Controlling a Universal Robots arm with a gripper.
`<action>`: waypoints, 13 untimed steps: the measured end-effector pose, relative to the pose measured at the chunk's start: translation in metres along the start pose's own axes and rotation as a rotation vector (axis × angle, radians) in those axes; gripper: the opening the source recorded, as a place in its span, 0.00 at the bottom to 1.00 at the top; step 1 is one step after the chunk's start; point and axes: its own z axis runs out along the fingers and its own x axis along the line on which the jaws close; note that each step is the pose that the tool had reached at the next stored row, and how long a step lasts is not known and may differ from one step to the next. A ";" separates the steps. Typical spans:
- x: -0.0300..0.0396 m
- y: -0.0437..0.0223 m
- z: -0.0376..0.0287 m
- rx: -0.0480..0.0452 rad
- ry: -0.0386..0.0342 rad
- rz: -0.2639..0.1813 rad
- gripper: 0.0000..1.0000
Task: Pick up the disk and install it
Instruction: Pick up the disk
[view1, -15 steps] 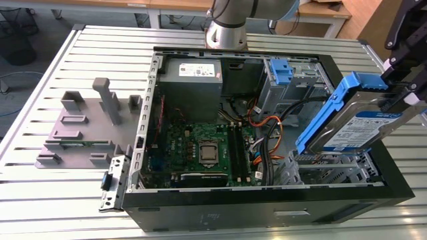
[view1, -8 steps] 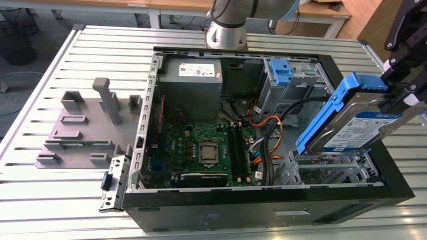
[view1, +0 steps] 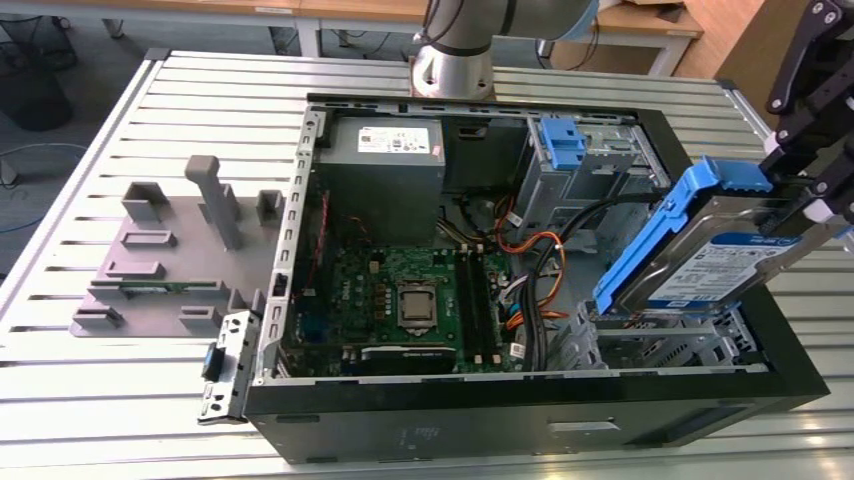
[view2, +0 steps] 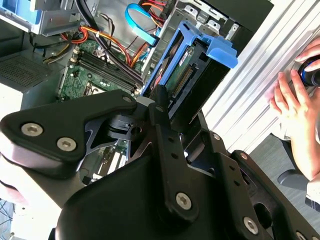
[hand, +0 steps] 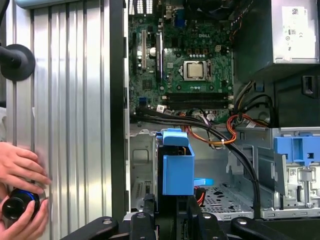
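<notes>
The disk (view1: 714, 255), a silver drive with a white-and-blue label in a blue carrier, hangs tilted over the metal drive cage (view1: 654, 345) at the front corner of the open computer case, on the exterior view's right. My gripper (view1: 805, 222) is shut on the upper end of the disk. In the first wrist view the carrier's blue end (hand: 177, 167) stands up between the black fingers (hand: 145, 216) above the cage floor. The second wrist view shows the disk (view2: 192, 60) beyond the gripper's black linkage (view2: 165, 135).
The case (view1: 534, 400) lies open on a slatted metal table (view1: 200, 90), with the motherboard (view1: 407, 300), grey power supply (view1: 380, 150), loose cables (view1: 534, 260) and a bare blue bracket (view1: 561, 140). A grey fixture (view1: 160, 260) stands beside it. A person's hands (hand: 20, 170) rest on the table.
</notes>
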 end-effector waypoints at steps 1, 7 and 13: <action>0.0000 -0.0007 0.0007 0.0000 0.0002 0.000 0.35; -0.0009 -0.0045 0.0055 0.0000 0.0000 0.000 0.35; -0.0009 -0.0052 0.0129 0.0000 0.0000 0.000 0.35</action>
